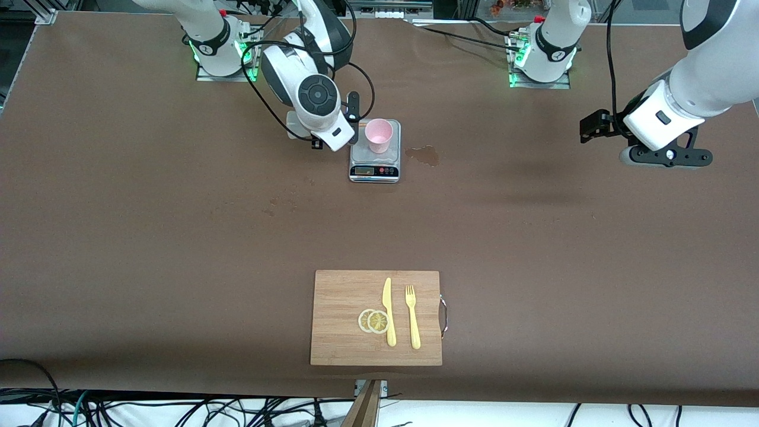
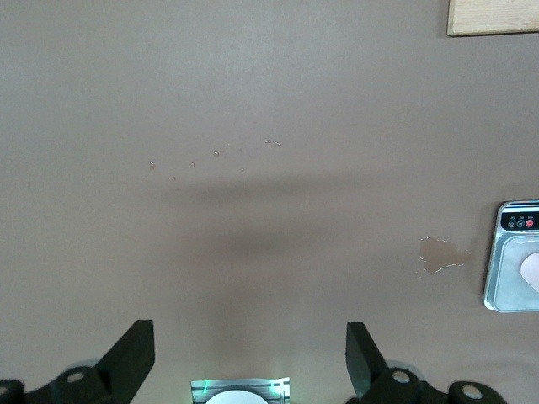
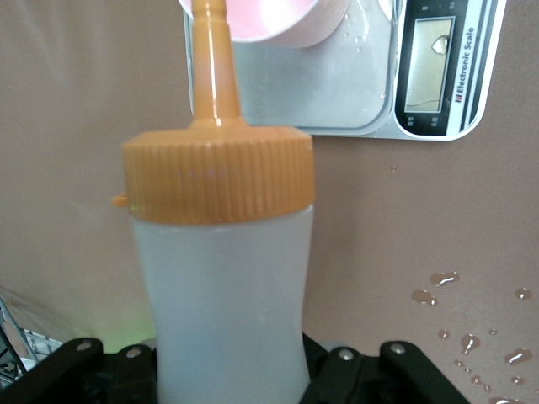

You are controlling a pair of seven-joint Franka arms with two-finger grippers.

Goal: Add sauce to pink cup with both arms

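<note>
Sauce [image 3: 223, 278] squeezed tight in the right claw [image 3: 227, 370], tipped with its orange nozzle at the rim of the pink cup [image 1: 378, 135]. Stood upright on the grey scale [image 1: 375, 171], that cup, near the middle of the table [image 1: 178, 237], with the right claw just beside it toward the right arm's end. Hung wide and empty over bare table at the left arm's end, the left claw [image 2: 248, 358], well apart from cup and sauce. Lay a small wet spill [image 1: 424, 155] on the table just beside the scale.
</note>
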